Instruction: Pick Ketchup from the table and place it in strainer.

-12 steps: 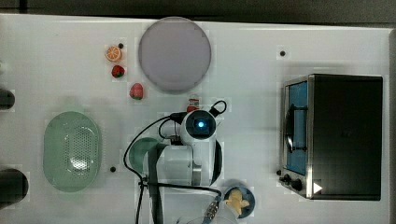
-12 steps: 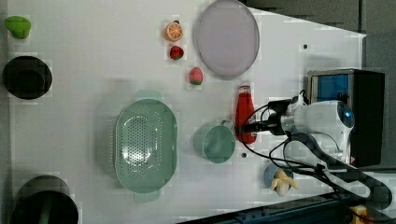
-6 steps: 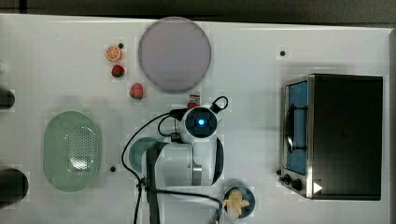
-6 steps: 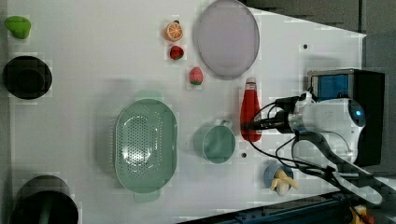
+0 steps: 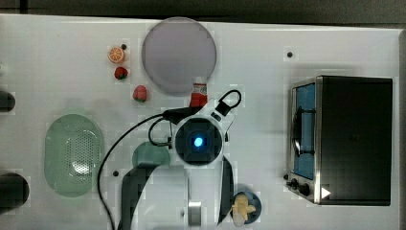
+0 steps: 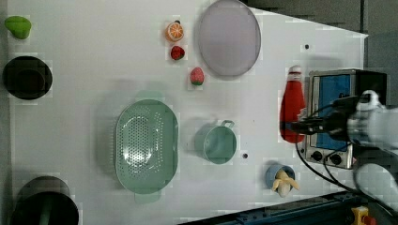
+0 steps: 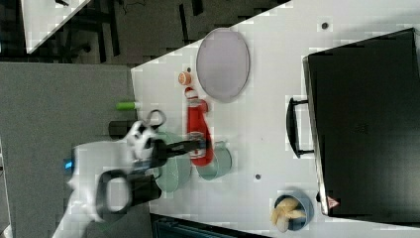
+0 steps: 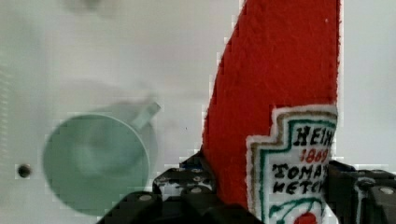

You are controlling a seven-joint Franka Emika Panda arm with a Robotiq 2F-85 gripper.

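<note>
Item: Ketchup (image 6: 292,110). Change noted: a second ago it stood on the table (image 5: 268,57) beside the green cup (image 6: 219,143); now it hangs clear of the tabletop, higher in the left view, so the pick looks complete.

Item: my gripper (image 8: 261,186). Fingers (image 8: 187,186) pinch the bottle at its label, part spread.

Item: strainer (image 6: 145,145). Beyond the cup from the bottle, empty. Carry across pending.
</note>
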